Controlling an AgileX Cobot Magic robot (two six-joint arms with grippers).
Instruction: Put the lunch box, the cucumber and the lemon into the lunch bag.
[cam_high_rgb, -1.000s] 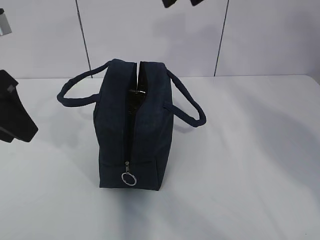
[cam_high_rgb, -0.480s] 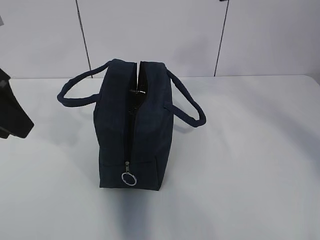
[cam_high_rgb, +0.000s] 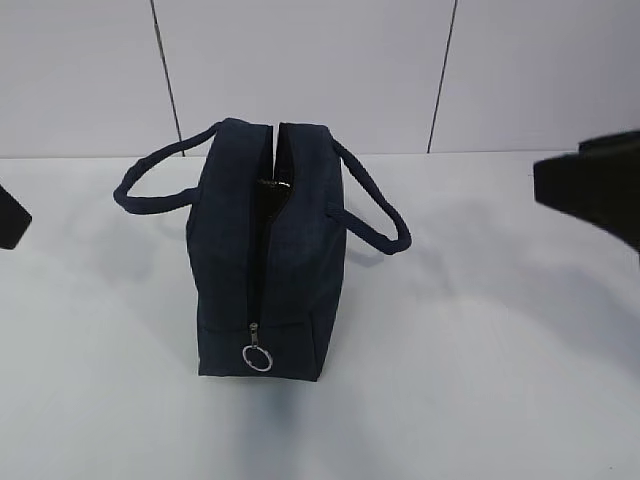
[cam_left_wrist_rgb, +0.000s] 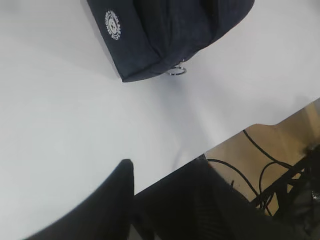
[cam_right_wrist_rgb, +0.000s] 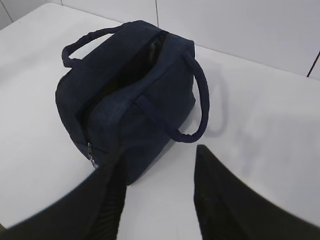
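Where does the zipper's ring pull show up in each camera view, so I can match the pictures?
Exterior view: the ring pull hangs low on the near end of the lunch bag, left of centre.
Left wrist view: the ring pull sits at the bag's lower corner, upper middle.
Right wrist view: the ring pull shows nearly edge-on at the bag's lower left.
Shared landmark: the bag's open top zipper slit.

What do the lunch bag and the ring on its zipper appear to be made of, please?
The lunch bag looks like dark navy woven fabric, matte, with soft padded handles. The ring pull looks like thin polished metal: silvery and glinting. The lining is too dark to judge.
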